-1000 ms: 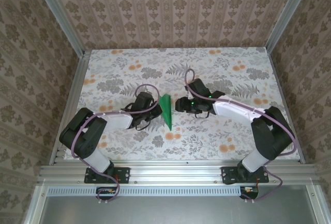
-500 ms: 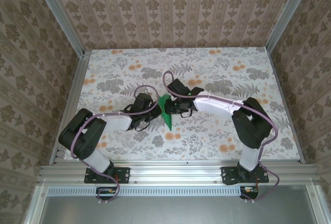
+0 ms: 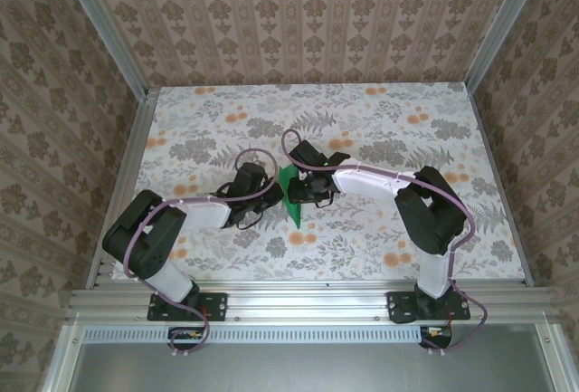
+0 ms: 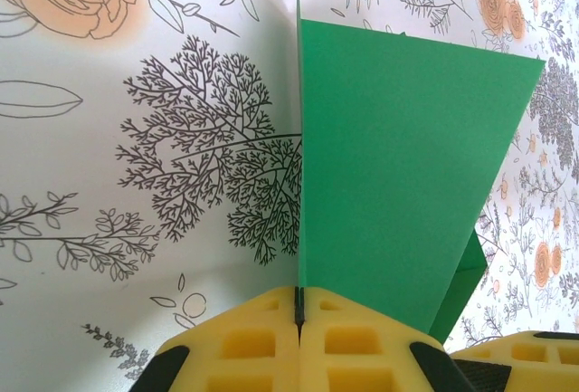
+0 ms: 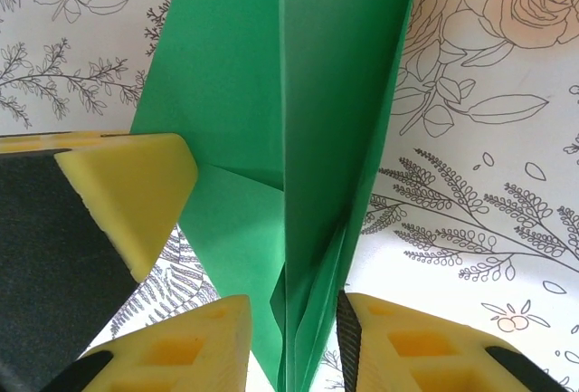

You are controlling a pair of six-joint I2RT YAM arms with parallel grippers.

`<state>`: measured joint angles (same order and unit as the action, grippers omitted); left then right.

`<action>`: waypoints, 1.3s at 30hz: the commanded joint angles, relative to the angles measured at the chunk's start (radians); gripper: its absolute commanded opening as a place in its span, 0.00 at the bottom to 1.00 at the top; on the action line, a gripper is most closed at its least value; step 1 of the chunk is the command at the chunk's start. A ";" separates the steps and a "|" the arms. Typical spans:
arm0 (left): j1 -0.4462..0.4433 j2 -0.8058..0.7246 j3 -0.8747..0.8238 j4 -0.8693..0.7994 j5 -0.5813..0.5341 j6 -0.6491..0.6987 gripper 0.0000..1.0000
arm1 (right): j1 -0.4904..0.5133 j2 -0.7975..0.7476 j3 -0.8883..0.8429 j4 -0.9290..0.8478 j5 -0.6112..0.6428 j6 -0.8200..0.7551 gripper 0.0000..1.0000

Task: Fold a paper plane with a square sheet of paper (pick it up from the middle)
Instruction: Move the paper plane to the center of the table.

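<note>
1. Open table (image 3: 226, 129) lies beyond the fingertips on all sides.
2. The left fingers (image 4: 244, 342) are closed, clamping the paper plane (image 4: 398, 175) at its centre fold.
3. The right fingers (image 5: 407, 338) stand apart, straddling the same fold.

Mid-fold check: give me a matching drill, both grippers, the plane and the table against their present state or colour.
1. left gripper
2. right gripper
3. paper plane
4. table

A. floral print
B. bright green
C. shut on the folded paper's edge
D. jaws apart, astride the folded paper

Pairs: 1-C, 2-D, 3-B, 4-A
</note>
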<state>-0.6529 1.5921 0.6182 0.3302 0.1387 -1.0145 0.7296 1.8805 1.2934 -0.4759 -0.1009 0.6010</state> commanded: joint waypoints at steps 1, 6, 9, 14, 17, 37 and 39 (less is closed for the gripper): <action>0.007 0.006 -0.003 0.015 0.014 -0.009 0.02 | 0.005 0.021 0.017 -0.019 -0.006 -0.011 0.33; 0.007 0.011 -0.003 0.015 0.015 -0.009 0.02 | 0.005 0.024 0.020 -0.023 -0.001 -0.004 0.29; 0.007 0.015 -0.004 0.017 0.017 -0.009 0.02 | 0.006 0.008 0.013 -0.020 0.006 -0.004 0.29; 0.007 0.019 -0.002 0.020 0.017 -0.010 0.02 | 0.004 0.028 0.018 -0.020 -0.023 -0.002 0.29; 0.007 0.021 -0.002 0.021 0.018 -0.012 0.02 | 0.005 0.046 0.021 -0.025 -0.024 0.008 0.29; 0.007 0.044 0.003 0.035 0.035 -0.014 0.02 | 0.007 0.088 0.043 -0.036 -0.007 0.007 0.30; 0.007 0.044 0.003 0.035 0.037 -0.014 0.02 | 0.006 0.085 0.044 -0.027 -0.013 0.004 0.29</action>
<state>-0.6529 1.6241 0.6182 0.3466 0.1616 -1.0183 0.7296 1.9518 1.3109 -0.4824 -0.1116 0.6056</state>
